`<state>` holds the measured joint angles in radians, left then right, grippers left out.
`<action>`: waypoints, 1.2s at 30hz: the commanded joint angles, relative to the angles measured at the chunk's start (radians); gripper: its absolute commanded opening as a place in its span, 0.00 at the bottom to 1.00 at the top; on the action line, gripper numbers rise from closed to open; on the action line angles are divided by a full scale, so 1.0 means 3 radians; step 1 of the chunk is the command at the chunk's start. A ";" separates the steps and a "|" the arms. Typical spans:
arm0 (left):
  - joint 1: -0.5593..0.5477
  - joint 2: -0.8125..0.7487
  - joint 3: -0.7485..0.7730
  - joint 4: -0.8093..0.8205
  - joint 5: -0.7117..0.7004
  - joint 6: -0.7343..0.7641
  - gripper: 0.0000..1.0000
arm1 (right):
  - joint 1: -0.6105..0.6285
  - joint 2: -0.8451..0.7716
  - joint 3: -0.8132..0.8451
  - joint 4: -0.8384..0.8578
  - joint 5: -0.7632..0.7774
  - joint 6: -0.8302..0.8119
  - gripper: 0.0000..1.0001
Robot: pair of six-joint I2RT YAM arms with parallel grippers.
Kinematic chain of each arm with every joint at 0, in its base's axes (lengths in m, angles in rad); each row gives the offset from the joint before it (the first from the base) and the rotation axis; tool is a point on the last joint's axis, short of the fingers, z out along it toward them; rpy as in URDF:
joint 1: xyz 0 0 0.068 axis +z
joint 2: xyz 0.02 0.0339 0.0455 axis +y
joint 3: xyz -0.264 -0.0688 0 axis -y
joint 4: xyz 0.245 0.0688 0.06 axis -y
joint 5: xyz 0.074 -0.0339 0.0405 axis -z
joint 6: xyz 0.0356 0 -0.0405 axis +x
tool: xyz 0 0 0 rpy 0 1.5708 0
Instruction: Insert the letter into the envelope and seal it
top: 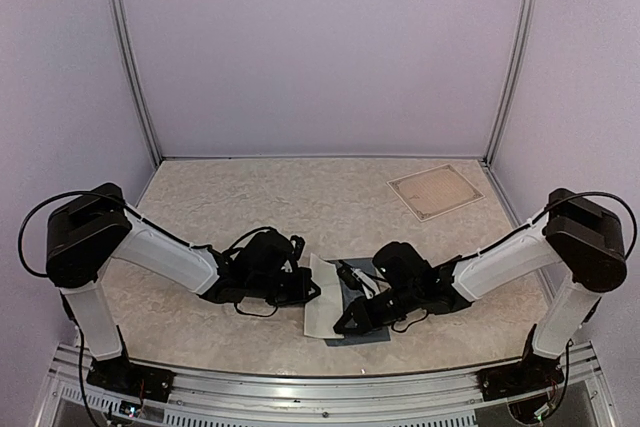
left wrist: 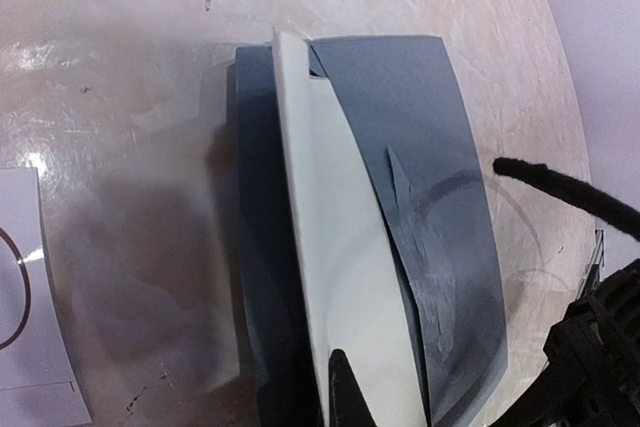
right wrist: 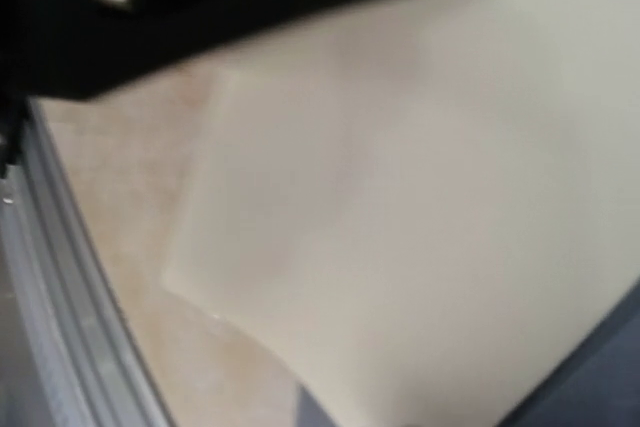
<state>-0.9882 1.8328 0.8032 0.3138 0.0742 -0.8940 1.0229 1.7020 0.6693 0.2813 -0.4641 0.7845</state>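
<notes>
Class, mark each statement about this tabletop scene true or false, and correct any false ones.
1. The envelope is dark blue-grey. True.
2. The letter is hidden completely inside the envelope. False: a long stretch of the cream letter is still showing.
3. A square tan mat lies towards the far right of the table. True.
4. The envelope lies in the far left corner of the table. False: it lies near the middle, close to the near edge.
</notes>
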 commanded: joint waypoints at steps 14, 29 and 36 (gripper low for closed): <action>-0.0008 -0.0003 0.0035 -0.0054 -0.0045 0.0056 0.00 | 0.0031 0.0073 -0.0005 -0.0449 0.0136 0.0197 0.11; -0.0014 -0.0016 -0.0046 0.0093 0.0352 -0.0040 0.09 | 0.0031 0.0227 0.0024 -0.0432 0.0116 0.0233 0.10; 0.0016 -0.0023 -0.0045 -0.0001 0.0235 0.0007 0.00 | -0.0009 -0.0357 -0.0042 -0.0660 0.0496 0.0221 0.31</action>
<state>-0.9878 1.8328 0.8009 0.3237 0.1520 -0.9085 1.0248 1.7020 0.6777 0.1898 -0.4282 0.8543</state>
